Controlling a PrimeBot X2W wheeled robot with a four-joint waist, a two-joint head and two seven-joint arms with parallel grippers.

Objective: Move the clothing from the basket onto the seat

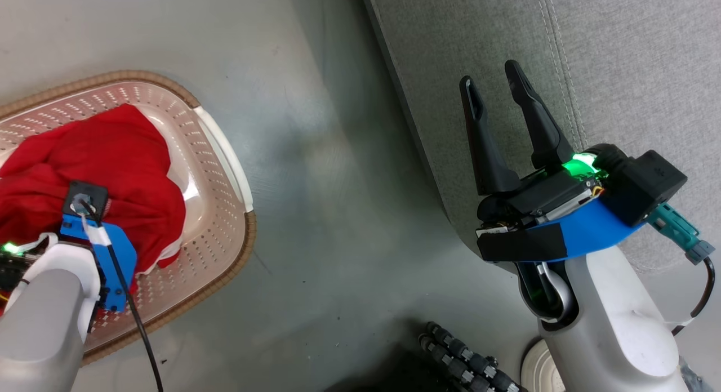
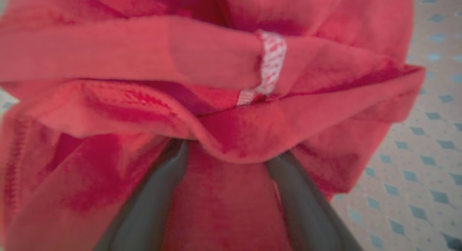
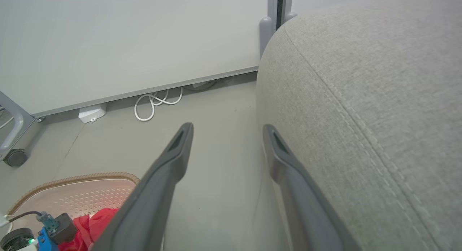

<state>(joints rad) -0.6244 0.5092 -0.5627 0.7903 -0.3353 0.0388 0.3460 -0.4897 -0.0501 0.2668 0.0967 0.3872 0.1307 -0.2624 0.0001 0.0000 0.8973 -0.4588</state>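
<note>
While the left gripper [image 2: 229, 159] stands in the basket [image 1: 217, 212] with its jaws spread wide, the clothing [image 2: 216, 81] lies right against it: red cloth fills the gap between the two dark fingers [image 2: 155, 200], and a thick fold drapes over both tips and hides them. The fingers are far apart, no pinch on the cloth to be seen. Left wrist view, blurred, also gives a narrow white striped trim [image 2: 270, 63] on one fold and the perforated basket wall at the right. Head view gives the wider layout: the whole red heap sits in the basket on the floor [image 1: 338, 183], the left forearm [image 1: 45, 313] above it, the seat [image 1: 619, 71] well apart to the right. Right gripper [image 1: 493, 79] hovers over the seat's edge, jaws wide, nothing between them. Right wrist view adds the stitched seam [image 3: 346, 110] close up, a white cable coil [image 3: 155, 103] by the wall [image 3: 126, 38], and a basket corner with some red at the lower left
</note>
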